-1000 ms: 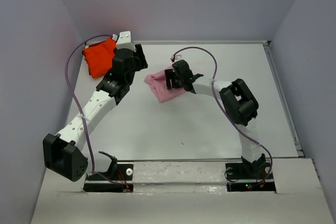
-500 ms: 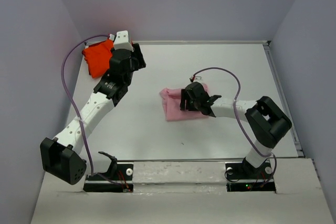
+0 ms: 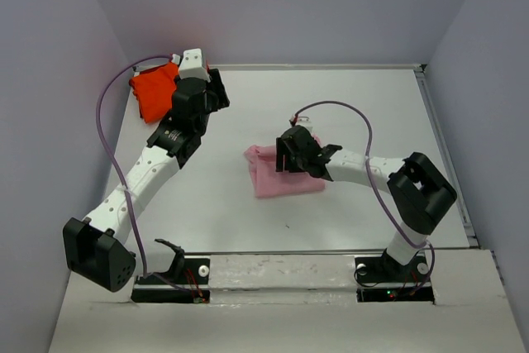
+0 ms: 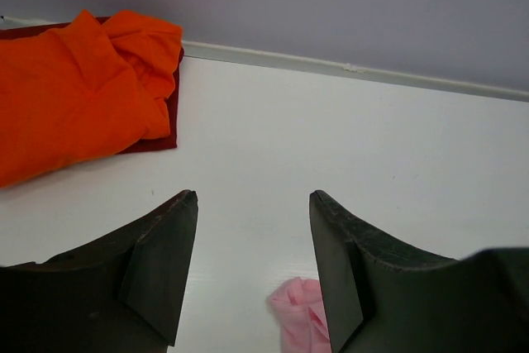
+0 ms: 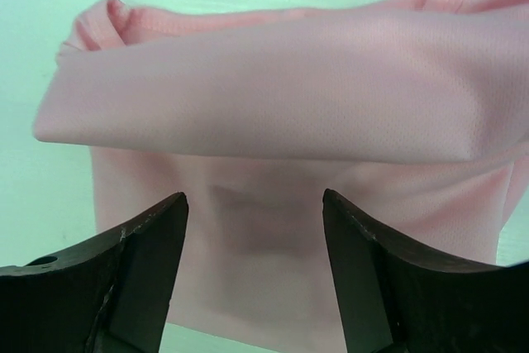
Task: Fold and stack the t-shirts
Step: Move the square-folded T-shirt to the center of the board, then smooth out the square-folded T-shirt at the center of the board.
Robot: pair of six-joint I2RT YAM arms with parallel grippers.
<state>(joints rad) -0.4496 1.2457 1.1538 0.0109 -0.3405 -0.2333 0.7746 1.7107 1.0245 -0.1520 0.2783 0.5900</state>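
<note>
Pink t-shirt [image 3: 285, 181] lies folded directly under the right gripper [image 5: 252, 204], jaws apart, nothing clamped; orange t-shirt [image 3: 153, 93] sits folded ahead-left of the left gripper [image 4: 252, 204], jaws apart too, empty. Folding looks mostly done, stacking not: shirts are well apart. No bin or tray visible.

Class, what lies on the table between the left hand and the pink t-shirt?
Nothing: only bare white table separates the left hand from the pink t-shirt, as the top view shows.
</note>
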